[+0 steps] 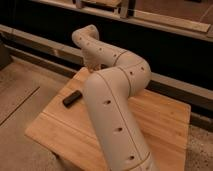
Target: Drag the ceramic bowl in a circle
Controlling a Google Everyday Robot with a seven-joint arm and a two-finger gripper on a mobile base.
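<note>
My gripper (91, 64) points down over the far left part of the wooden table (165, 125). Only its upper part shows, just below the white wrist; its lower part is hidden behind my own thick white forearm (112, 115). The ceramic bowl is hidden behind that forearm. I cannot tell whether the gripper touches it.
A flat black rectangular block (72, 98) lies on the table's left side, left of my arm. The table's left and front edges drop to a speckled floor (20, 95). A dark wall with a rail (175, 55) runs behind the table.
</note>
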